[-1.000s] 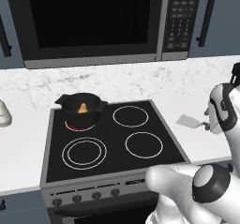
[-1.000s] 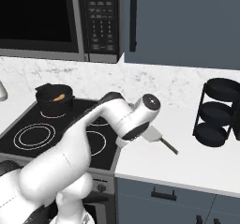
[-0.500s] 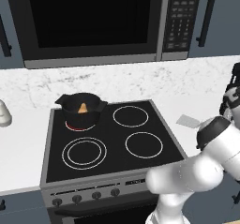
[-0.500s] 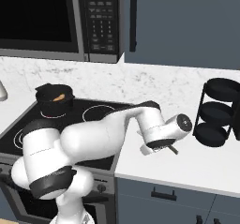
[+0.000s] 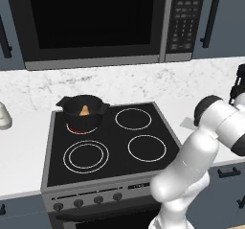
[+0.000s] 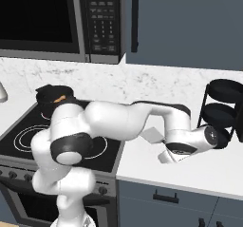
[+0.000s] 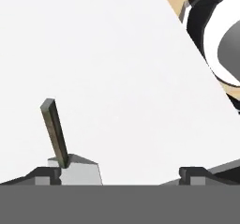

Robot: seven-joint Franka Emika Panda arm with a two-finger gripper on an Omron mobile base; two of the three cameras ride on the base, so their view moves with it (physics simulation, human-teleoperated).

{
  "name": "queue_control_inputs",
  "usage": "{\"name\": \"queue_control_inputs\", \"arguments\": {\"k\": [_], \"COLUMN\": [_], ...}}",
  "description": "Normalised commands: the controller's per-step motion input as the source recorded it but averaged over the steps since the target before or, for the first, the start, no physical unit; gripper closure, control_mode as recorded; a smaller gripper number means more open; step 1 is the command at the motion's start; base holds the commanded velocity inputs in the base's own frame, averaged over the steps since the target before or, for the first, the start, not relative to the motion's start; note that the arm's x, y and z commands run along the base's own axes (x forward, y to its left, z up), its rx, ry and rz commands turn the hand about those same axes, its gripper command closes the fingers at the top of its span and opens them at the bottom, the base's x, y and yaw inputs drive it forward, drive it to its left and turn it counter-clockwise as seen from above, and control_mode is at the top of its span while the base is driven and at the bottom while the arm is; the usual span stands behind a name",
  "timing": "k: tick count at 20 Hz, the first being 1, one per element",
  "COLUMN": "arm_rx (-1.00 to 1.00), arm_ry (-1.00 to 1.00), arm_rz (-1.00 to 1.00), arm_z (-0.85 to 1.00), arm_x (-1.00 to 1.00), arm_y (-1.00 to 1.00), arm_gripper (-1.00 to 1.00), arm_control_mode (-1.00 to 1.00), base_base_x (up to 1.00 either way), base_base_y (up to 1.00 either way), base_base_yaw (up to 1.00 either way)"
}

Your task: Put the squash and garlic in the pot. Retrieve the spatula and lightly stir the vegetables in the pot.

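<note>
You are seeing the gripper (image 7: 120, 174) hanging spread apart over the surface (image 7: 117, 78), its left fingertip beside the spatula (image 7: 56, 136).

Pot (image 5: 83, 115) matt black; spatula (image 7: 55, 133) handle dull dark; counter (image 6: 199, 169) smooth white.

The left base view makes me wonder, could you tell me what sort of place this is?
A home kitchen, rendered in simulation. A black stove with four ring burners sits in a white counter, a microwave hangs above it between blue-grey cabinets, and a pot stands on the back left burner.
</note>
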Motion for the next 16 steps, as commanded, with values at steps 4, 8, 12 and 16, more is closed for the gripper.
{"name": "queue_control_inputs", "arguments": {"k": [4, 8, 12, 16], "arm_rx": [0.06, 0.05, 0.04, 0.02], "arm_ry": [0.0, -0.01, 0.0, 0.0], "arm_rz": [0.01, 0.0, 0.0, 0.0], "arm_z": [-0.22, -0.09, -0.04, -0.01], "arm_x": [0.0, 0.01, 0.05, 0.18], "arm_y": [-0.19, -0.23, -0.19, -0.06], "arm_gripper": [-1.0, -1.0, -1.0, -1.0], "arm_control_mode": [-1.0, -1.0, -1.0, -1.0], "base_base_x": [0.0, 0.0, 0.0, 0.0], "base_base_y": [0.0, 0.0, 0.0, 0.0], "base_base_yaw": [0.0, 0.0, 0.0, 0.0]}}
